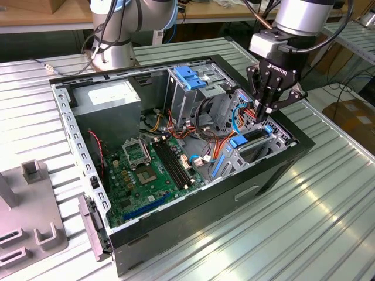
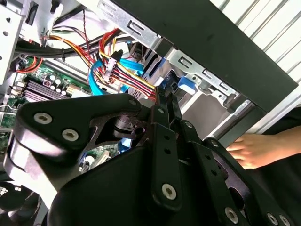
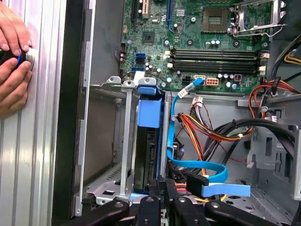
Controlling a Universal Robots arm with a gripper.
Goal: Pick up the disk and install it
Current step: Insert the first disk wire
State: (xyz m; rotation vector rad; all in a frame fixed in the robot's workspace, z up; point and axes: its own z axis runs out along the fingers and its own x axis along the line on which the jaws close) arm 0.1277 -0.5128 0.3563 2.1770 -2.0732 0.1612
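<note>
The disk (image 1: 253, 139) sits on edge in the drive bay at the front corner of the open computer case (image 1: 193, 202), black with a blue bracket (image 1: 237, 142). In the first wrist view the disk (image 3: 142, 160) stands between the bay's metal rails, its blue bracket tab (image 3: 149, 113) toward the motherboard. My gripper (image 1: 265, 112) hangs right by the disk's end away from the motherboard. Its fingers (image 2: 165, 101) are pressed together, tips at the orange-red cables beside the bay. I cannot tell whether the tips touch the cables. The gripper (image 3: 162, 186) also shows at the disk's end in the first wrist view.
Blue and orange-red cables (image 3: 197, 165) run close beside the bay. A grey power-supply box (image 1: 108, 102), the motherboard (image 1: 146, 170) and a cage with a blue latch (image 1: 190, 76) fill the case. A person's hands (image 3: 11, 61) hold a small device on the table outside the case wall. A grey fixture (image 1: 29, 216) stands at the exterior view's left.
</note>
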